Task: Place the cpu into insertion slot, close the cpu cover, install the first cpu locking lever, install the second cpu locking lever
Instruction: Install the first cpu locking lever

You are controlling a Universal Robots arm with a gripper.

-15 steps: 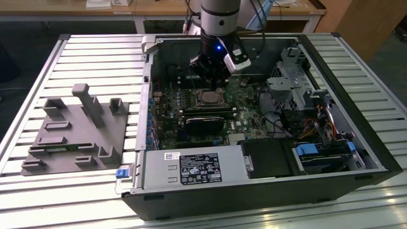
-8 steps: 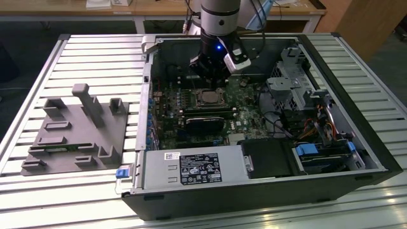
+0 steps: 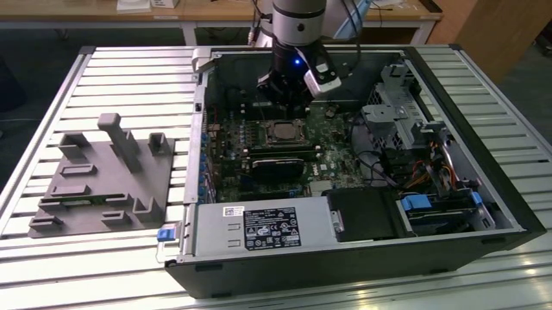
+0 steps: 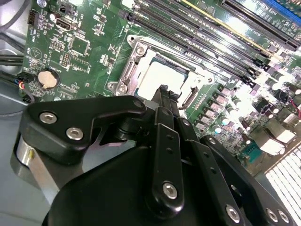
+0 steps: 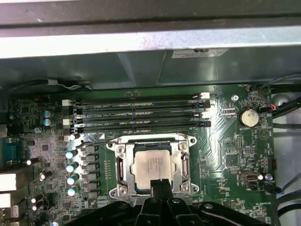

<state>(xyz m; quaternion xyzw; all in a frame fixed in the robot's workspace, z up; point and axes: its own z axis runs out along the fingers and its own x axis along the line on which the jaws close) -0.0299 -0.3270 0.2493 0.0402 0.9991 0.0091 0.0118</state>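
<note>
The cpu (image 5: 153,164) (image 4: 160,77), a pale grey square chip, lies flat in the insertion slot (image 5: 120,165) (image 4: 128,74) on the green board. A silvery metal frame lies around the chip's edges. In both wrist views my gripper (image 5: 160,183) (image 4: 165,92) hangs just above the near edge of the slot, with its two black fingertips pressed together and nothing between them. In the exterior view the gripper (image 3: 289,102) stands inside the open computer case, just behind the slot (image 3: 283,132).
Long memory slots (image 5: 141,113) run beside the socket, and a coin battery (image 5: 248,117) sits on the board. A black card (image 3: 278,166), the white-labelled power supply box (image 3: 258,227) and a drive cage (image 3: 399,113) crowd the case. A grey fixture (image 3: 103,184) lies at the exterior view's left.
</note>
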